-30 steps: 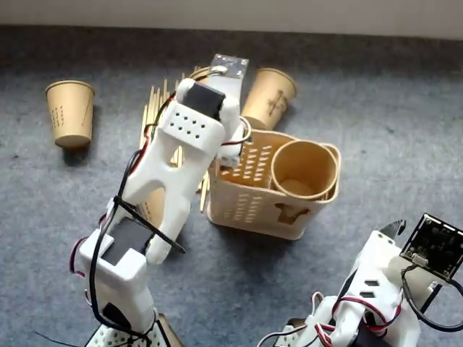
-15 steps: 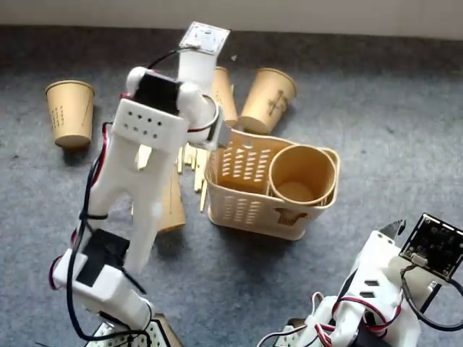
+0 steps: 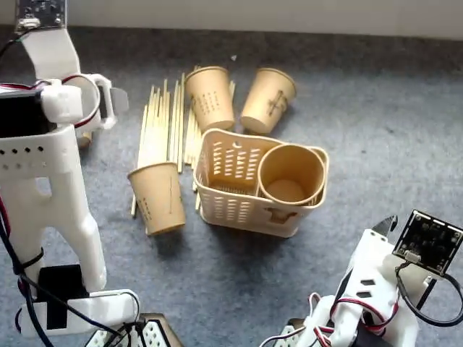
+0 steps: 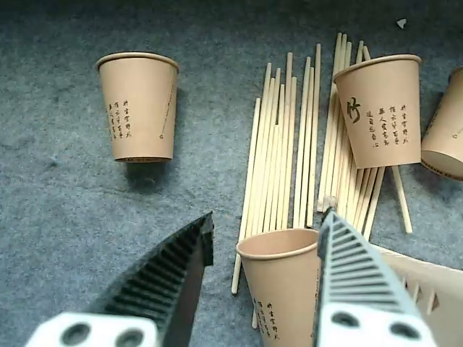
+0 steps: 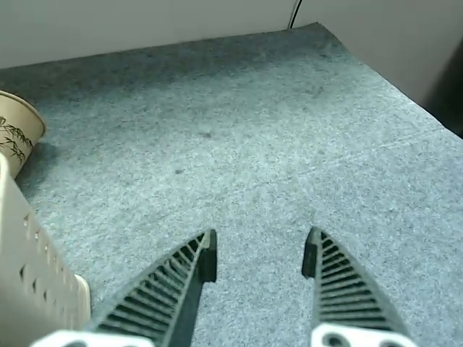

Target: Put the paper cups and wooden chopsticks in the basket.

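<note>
**Both grippers open and empty; one cup in the basket, the rest on the mat**

The left gripper [image 4: 268,217] hangs over the grey mat [image 4: 58,202] with its jaws spread wide, holding nothing. Just below it, between the jaws, the nearest paper cup [image 4: 278,289] lies on its side, mouth pointing away. A corner of the basket [image 4: 423,278] sits beside one jaw. Past the gripper, the wooden chopsticks [image 4: 278,144] lie in a loose row. Farther out, the lone cup [image 4: 141,105] lies clear of them, and the overlapping cup [image 4: 380,108] rests across their far ends.

The right gripper [image 5: 260,233] is also parted and empty above bare mat, with the basket wall beside it. From above, the upright cup [image 3: 289,173] stands inside the basket.
</note>
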You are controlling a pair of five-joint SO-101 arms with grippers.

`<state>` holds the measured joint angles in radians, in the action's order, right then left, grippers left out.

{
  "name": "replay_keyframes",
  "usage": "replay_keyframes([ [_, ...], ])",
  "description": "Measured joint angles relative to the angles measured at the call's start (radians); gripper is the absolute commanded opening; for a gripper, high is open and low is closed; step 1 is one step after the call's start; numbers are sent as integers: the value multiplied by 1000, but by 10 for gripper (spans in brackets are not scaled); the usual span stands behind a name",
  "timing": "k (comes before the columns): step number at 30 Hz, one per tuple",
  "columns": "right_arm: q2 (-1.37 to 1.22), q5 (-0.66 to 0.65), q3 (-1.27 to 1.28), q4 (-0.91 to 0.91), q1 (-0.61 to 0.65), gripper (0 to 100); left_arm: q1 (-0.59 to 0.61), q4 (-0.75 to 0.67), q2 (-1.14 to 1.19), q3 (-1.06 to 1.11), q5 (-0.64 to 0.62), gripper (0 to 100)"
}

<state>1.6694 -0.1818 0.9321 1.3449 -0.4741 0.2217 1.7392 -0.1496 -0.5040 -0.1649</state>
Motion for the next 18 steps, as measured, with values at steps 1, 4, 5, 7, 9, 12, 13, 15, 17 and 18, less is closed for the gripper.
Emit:
replay_keyframes([
  [1, 0, 0, 0, 0, 0, 203, 3, 0, -2, 18, 14, 255],
  [4, -57, 0, 0, -8, 2, 203, 6, 0, -2, 107, 100, 255],
  [5, -100, 0, 0, -15, 2, 203, 11, -5, -2, 147, 126, 256],
  [7, -209, 0, -23, -25, 2, 203, 29, -23, 0, 232, 149, 256],
  [9, -339, 0, -63, -28, 2, 203, 41, -26, 25, 279, 150, 256],
  [12, -560, 25, -121, -28, 15, 203, 63, -31, 106, 285, 118, 257],
  [13, -618, 51, -137, -29, 25, 203, 72, -31, 141, 284, 98, 257],
  [15, -724, 83, -150, -31, 41, 203, 89, -28, 219, 269, 72, 257],
  [17, -761, 100, -152, -31, 44, 203, 91, -6, 292, 238, 54, 257],
  [18, -761, 101, -152, -31, 48, 203, 91, 2, 325, 221, 37, 257],
])
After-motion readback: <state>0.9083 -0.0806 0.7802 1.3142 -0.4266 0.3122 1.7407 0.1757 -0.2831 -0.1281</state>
